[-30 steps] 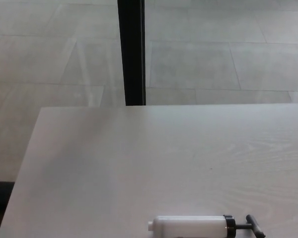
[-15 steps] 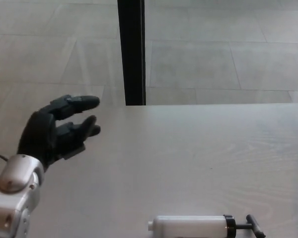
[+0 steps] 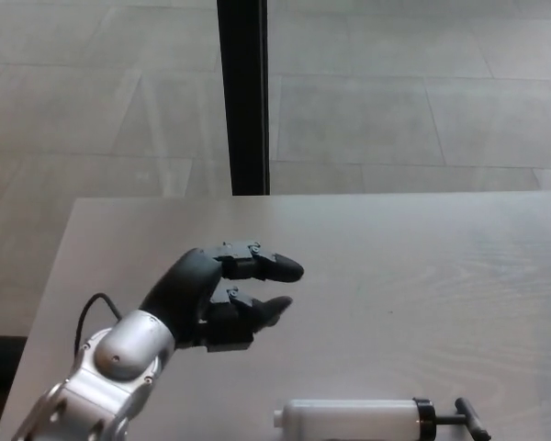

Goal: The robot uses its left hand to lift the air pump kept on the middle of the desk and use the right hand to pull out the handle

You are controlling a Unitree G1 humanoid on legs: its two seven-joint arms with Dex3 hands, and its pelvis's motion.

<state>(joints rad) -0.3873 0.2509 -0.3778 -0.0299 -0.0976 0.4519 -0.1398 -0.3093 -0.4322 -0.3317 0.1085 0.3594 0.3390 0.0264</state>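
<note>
The floor (image 3: 422, 110) fills the top of the head view, pale large tiles with thin joints, crossed by a black post (image 3: 243, 92) that stands upright behind the far edge of the table. The table (image 3: 422, 276) is a light wood-grain slab taking up the lower half of the view, its far left corner visible near the post. Over its left part reaches the left arm (image 3: 92, 395), silver and rounded at the wrist with a thin dark cable looping beside it, coming in from the lower left corner. At its end is the left hand (image 3: 216, 294), black, held above the table with nothing in it; its fingers (image 3: 275, 268) are spread apart and point to the right, one above the other with a clear gap between them. The pump (image 3: 354, 421) lies on its side at the bottom edge of the view, below and to the right of the fingers and apart from them, not touched. Its white body points left, with a black collar at the right end. The handle (image 3: 471, 419), a short black T-bar on a thin rod, sticks out a little to the right of the collar.
</note>
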